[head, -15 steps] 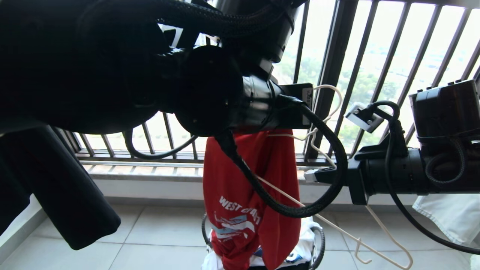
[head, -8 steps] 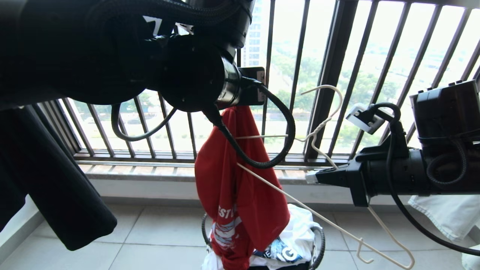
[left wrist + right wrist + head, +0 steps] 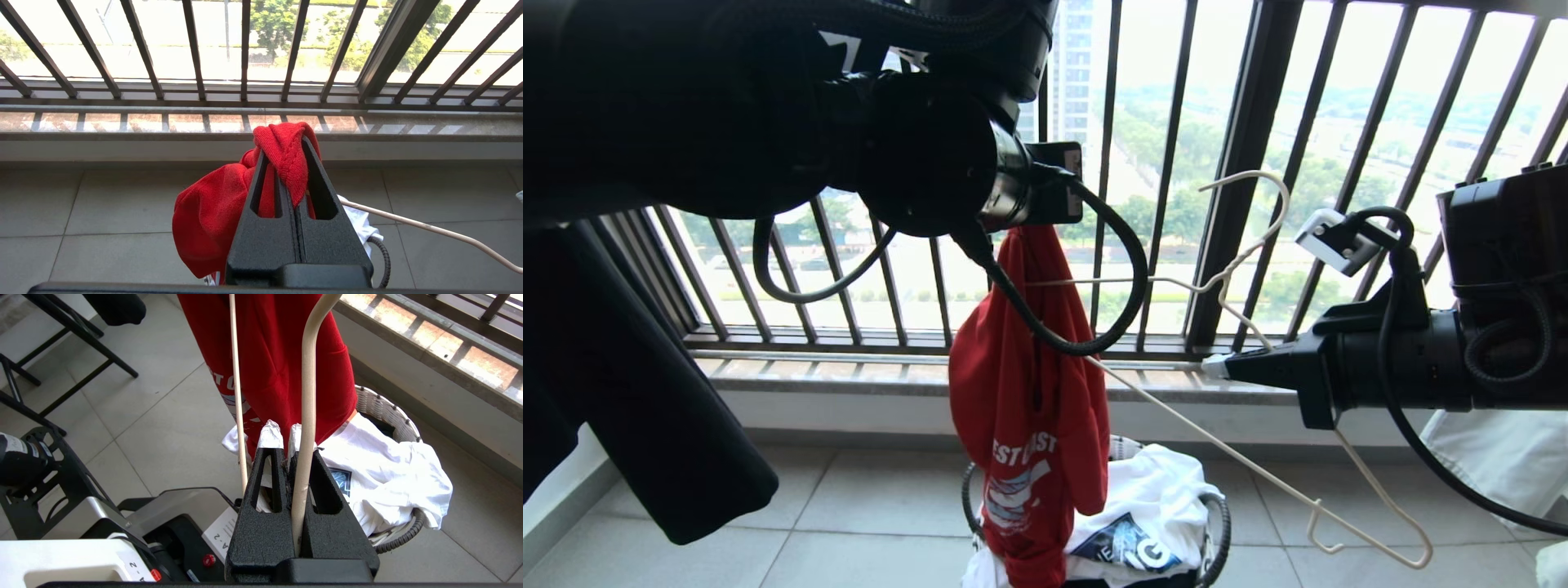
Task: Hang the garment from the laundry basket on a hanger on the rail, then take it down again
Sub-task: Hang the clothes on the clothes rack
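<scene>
My left gripper (image 3: pixel 286 151) is shut on a bunched fold of the red garment (image 3: pixel 1029 392), which hangs from it above the laundry basket (image 3: pixel 1221 523); its lower end reaches into the basket. In the head view the left wrist hides those fingers. To the right, my right gripper (image 3: pixel 1213 366) is shut on the cream hanger (image 3: pixel 1258 469), pinching its wire (image 3: pixel 308 375) between the fingers, near their base. The hanger hangs tilted, hook up toward the window, and one arm reaches across the top of the garment. No rail is in view.
Black window bars (image 3: pixel 1241 163) and a sill stand close behind. A white printed shirt (image 3: pixel 1160 498) fills the basket. A black garment (image 3: pixel 670 425) hangs at the left, a pale one (image 3: pixel 1494 465) at the right. My base (image 3: pixel 81 522) and black stand legs (image 3: pixel 81 347) are on the tiled floor.
The left arm has swung left and slightly up, carrying the garment with it. The right gripper and hanger have risen a little. More of the white shirt in the basket shows.
</scene>
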Controlling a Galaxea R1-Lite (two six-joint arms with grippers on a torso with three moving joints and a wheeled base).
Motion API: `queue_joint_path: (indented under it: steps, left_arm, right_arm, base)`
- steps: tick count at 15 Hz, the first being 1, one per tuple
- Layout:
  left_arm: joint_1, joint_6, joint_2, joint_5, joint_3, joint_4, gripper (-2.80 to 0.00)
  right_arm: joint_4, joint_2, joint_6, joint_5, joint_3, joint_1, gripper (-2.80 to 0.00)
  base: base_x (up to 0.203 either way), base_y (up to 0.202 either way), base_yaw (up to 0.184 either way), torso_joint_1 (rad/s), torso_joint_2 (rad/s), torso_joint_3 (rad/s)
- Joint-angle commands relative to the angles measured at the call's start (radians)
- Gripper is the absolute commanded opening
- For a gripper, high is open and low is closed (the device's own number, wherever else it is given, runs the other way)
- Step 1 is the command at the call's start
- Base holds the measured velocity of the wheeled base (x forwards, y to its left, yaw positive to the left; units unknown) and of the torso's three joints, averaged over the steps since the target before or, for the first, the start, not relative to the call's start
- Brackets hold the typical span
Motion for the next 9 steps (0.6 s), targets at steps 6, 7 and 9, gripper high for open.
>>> queue_joint_path:
  steps: [6, 7, 9]
  left_arm:
    - [-0.075, -0.008, -0.043, 0.043, -0.012, 0.004, -2.80]
    - [-0.092, -0.009, -0.051, 0.043, -0.012, 0.006, -2.80]
    - [-0.142, -0.012, -0.074, 0.045, -0.012, 0.007, -2.80]
  right_arm:
    - [-0.003, 0.017, -0.033, -0.077, -0.006, -0.009, -2.80]
    - [-0.004, 0.022, -0.033, -0.085, -0.007, -0.009, -2.80]
    - [-0.006, 0.022, -0.033, -0.118, -0.012, -0.012, -2.80]
  base:
    - [0.000, 0.000, 0.000, 0.000, 0.00, 0.000]
    - [0.000, 0.000, 0.000, 0.000, 0.00, 0.000]
    - [0.000, 0.000, 0.000, 0.000, 0.00, 0.000]
